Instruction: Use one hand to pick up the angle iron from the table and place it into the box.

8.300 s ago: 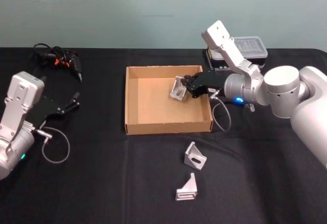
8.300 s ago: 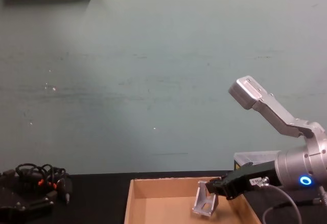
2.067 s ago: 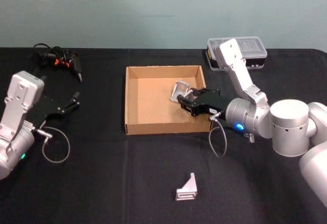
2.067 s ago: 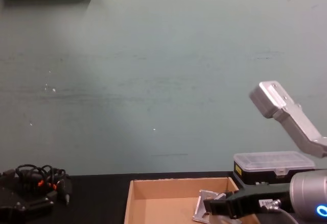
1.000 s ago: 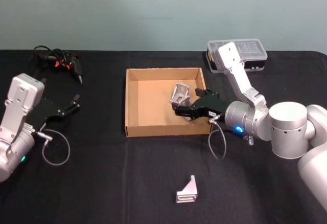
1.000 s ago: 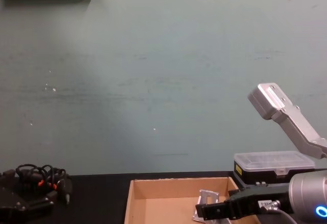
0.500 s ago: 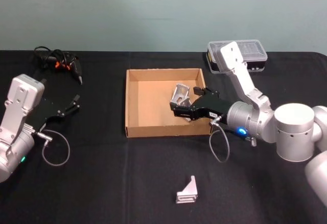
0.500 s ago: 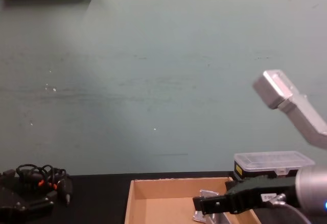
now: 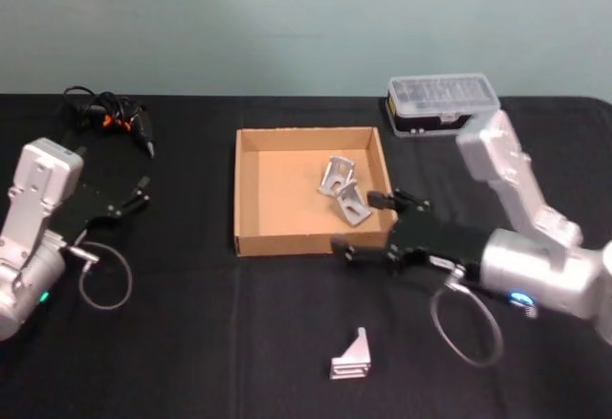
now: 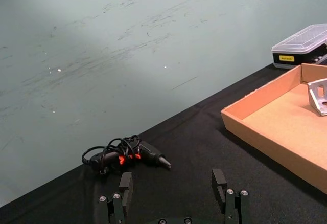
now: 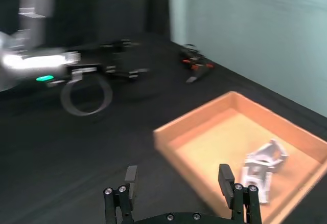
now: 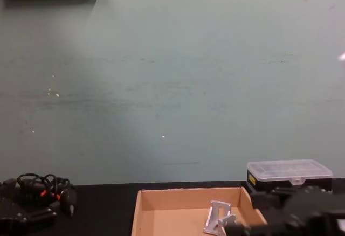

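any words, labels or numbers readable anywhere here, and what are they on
No text here can be read as words or numbers.
Yellow label on the front of the plastic organizer case: too small to read.
Cardboard box: no print visible on its walls or floor.

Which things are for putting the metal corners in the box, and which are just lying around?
For the job: box, two angle irons inside it, one angle iron on the table, open right pincer by the box's front wall.
Just lying about: clear-lidded case, corded tool, idle left pincer.
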Tool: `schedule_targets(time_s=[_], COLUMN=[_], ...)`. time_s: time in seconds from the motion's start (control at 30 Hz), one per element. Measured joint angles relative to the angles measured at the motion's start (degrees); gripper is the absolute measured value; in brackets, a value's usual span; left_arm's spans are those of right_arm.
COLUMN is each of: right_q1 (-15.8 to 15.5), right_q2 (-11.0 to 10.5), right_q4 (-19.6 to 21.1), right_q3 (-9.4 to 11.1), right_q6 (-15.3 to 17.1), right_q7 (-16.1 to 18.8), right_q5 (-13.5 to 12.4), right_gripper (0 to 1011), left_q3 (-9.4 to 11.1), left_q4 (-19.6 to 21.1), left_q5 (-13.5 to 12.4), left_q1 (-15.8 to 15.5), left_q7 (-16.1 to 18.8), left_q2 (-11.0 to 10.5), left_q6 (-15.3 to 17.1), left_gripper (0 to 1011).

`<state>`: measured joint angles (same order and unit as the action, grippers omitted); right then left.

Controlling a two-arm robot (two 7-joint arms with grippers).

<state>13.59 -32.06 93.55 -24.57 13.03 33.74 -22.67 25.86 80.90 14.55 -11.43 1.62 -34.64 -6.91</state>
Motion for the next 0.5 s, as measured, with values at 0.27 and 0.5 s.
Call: schedule_targets(time_s=[0.27, 0.5], right_q1=[-2.3, -0.7], right_q2=[-7.6, -10.7], right_q4=[1.7, -1.2], right_q3=[-1.6, -4.4], right_q6=[-11.3, -17.0], right_q7=[12.9, 21.1], right_q5=[-1.9, -1.9], right_gripper=[1002, 1002], left_q3=[0.0, 0.0], left_q4=[0.0, 0.0], left_q5=[0.0, 0.0], left_q1=[0.0, 0.0], left_q7=[0.0, 0.0], left_q2=[0.0, 0.0], left_q6=[0.0, 0.0], left_gripper=[1011, 1012])
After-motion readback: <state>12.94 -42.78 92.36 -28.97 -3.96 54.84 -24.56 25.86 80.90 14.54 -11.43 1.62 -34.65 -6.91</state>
